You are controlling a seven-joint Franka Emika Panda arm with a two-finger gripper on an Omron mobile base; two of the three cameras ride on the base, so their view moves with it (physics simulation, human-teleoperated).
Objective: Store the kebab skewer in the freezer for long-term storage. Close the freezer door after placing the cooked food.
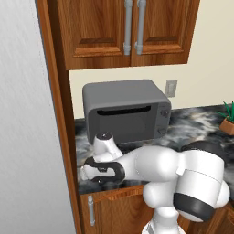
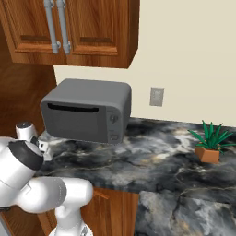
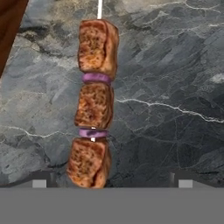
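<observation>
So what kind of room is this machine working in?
A kitchen, rendered rather than real: a dark marble counter under wooden cupboards, a grey toaster oven on it, and a meat kebab lying on the stone.

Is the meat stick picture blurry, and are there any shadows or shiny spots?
Hand view: the kebab skewer looks sharp, with no visible shadow beside it on the counter. Left base view: toaster oven evenly lit, no glare.

No legible text, label, brand, number or sign appeared in any view. The toaster oven [image 1: 125, 109] carried small pale control marks on its front panel, too small to read; the wall plate [image 2: 156, 97] behind the counter [image 2: 161, 152] was blank.
</observation>
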